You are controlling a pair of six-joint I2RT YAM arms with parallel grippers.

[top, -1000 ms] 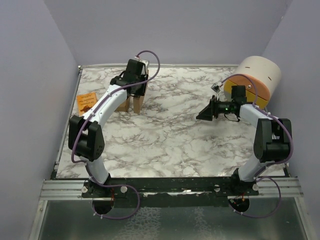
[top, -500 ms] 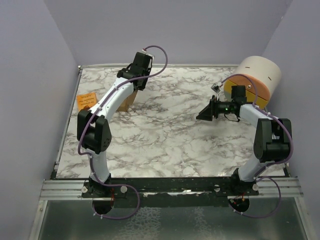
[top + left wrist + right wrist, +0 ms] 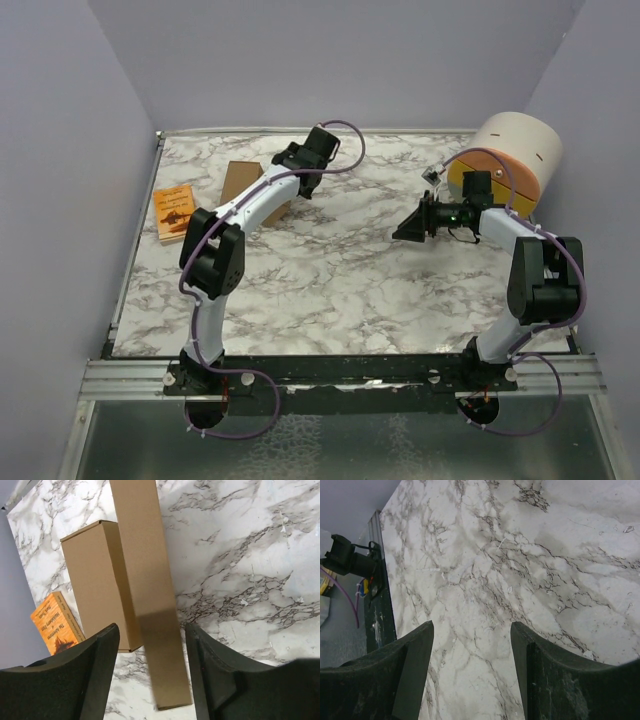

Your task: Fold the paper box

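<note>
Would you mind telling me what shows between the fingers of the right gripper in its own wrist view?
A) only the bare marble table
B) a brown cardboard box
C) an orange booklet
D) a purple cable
A: the right gripper is open, its jaws apart, and only the marble table shows between them.

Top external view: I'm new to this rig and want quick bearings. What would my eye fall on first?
The left arm reaches far over the marble table, the open left tool hanging empty near a brown cardboard box and a longer cardboard piece at the far left, an orange booklet beside them. Then the big tan-and-orange cylinder in the far right corner, behind the right tool, also open and empty.
</note>
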